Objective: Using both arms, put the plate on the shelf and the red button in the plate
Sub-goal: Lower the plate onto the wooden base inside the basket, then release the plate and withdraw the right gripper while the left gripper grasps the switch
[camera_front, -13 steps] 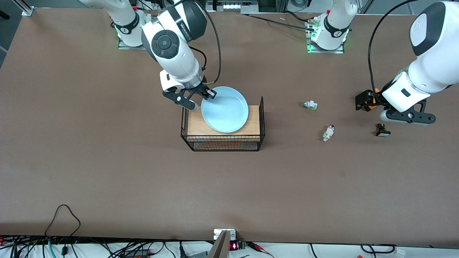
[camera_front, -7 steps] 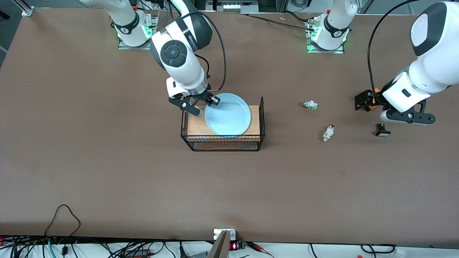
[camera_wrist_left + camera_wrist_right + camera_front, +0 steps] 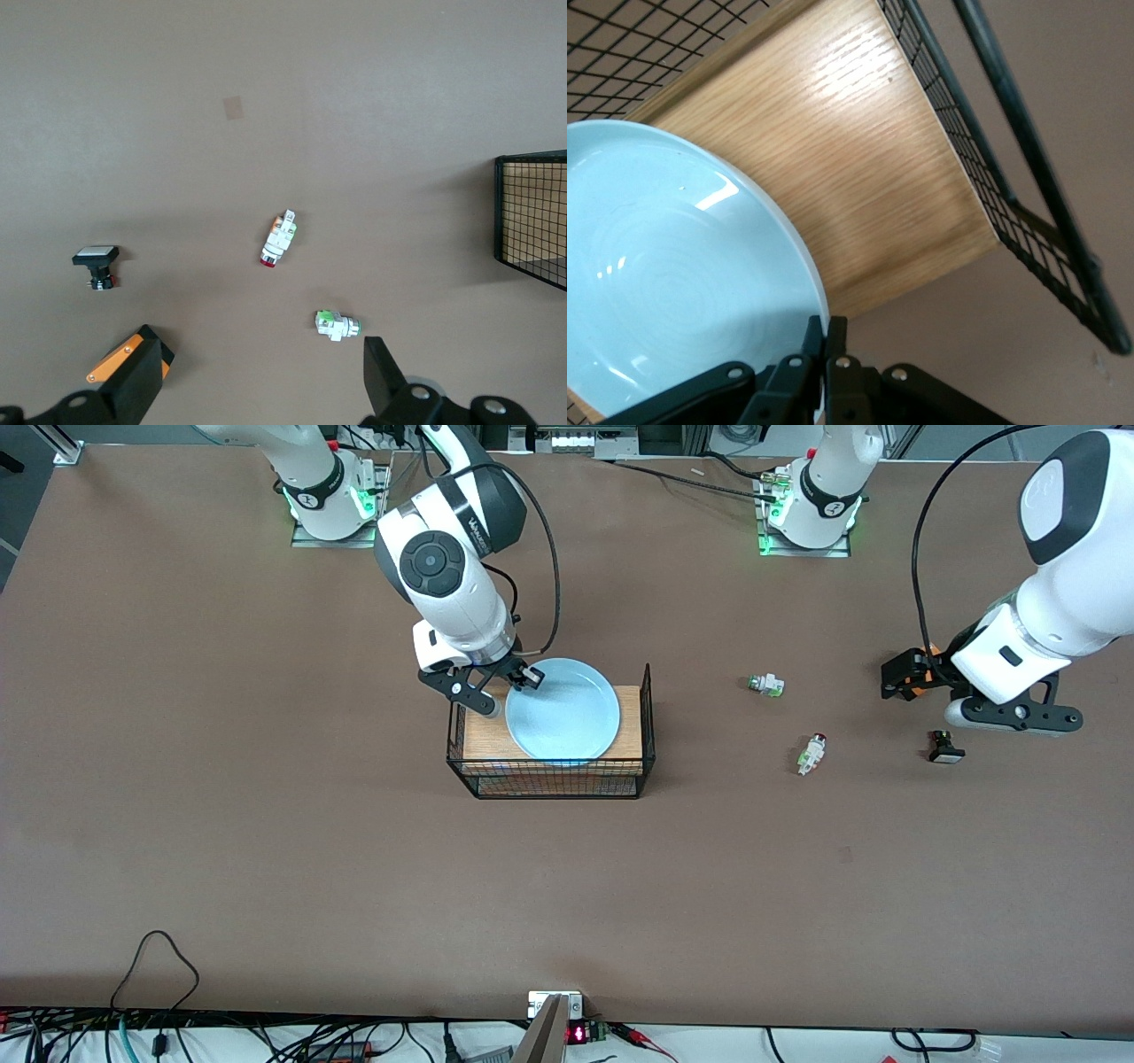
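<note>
The plate (image 3: 562, 709) (image 3: 673, 274) sits in the wire basket (image 3: 648, 717) (image 3: 992, 133), over its wooden floor (image 3: 483, 731) (image 3: 859, 168). The right gripper (image 3: 512, 686) (image 3: 824, 341) is clamped on the plate's rim at the edge toward the right arm's end of the table. The red button (image 3: 811, 752) (image 3: 279, 239) lies on the table (image 3: 266, 824) toward the left arm's end, between a green-and-white button (image 3: 766, 685) (image 3: 337, 325) and a black button (image 3: 945, 747) (image 3: 96, 265). The left gripper (image 3: 974, 695) (image 3: 257, 381) hovers above the table near the black button, jaws wide and empty.
</note>
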`<control>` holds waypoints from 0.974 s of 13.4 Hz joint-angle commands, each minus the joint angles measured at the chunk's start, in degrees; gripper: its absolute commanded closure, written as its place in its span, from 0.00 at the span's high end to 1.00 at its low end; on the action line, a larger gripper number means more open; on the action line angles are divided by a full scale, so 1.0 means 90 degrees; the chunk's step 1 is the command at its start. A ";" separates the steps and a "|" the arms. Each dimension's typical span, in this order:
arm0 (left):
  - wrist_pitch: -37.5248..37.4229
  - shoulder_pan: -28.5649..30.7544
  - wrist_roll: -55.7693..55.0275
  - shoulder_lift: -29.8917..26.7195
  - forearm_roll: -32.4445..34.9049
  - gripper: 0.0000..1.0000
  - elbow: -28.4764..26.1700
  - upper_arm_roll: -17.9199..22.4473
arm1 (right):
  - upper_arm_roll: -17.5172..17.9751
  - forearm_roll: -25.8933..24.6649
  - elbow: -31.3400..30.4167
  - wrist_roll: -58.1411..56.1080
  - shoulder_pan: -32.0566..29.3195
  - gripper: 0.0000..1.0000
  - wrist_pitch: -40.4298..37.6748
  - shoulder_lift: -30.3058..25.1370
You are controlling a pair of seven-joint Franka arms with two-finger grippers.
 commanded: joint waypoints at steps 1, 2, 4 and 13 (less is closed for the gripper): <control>-0.0103 0.0060 0.0088 0.0160 -0.0071 1.00 0.0210 -0.0012 | -0.0062 -0.0084 0.0059 0.0101 0.0066 0.00 0.0147 0.0159; -0.0093 0.0041 0.0128 0.0199 -0.0072 1.00 0.0210 -0.0032 | -0.0052 -0.0084 0.0059 0.0101 0.0057 0.02 0.0148 0.0159; -0.0093 -0.0008 0.0128 0.0277 -0.0062 1.00 0.0210 -0.0032 | -0.0062 -0.0084 0.0059 0.0111 0.0047 0.10 0.0148 0.0159; 0.0453 0.0001 0.0663 0.1936 -0.0081 1.00 -0.0044 -0.0051 | -0.0072 0.0004 0.0069 0.0140 -0.0021 0.71 0.0489 0.0139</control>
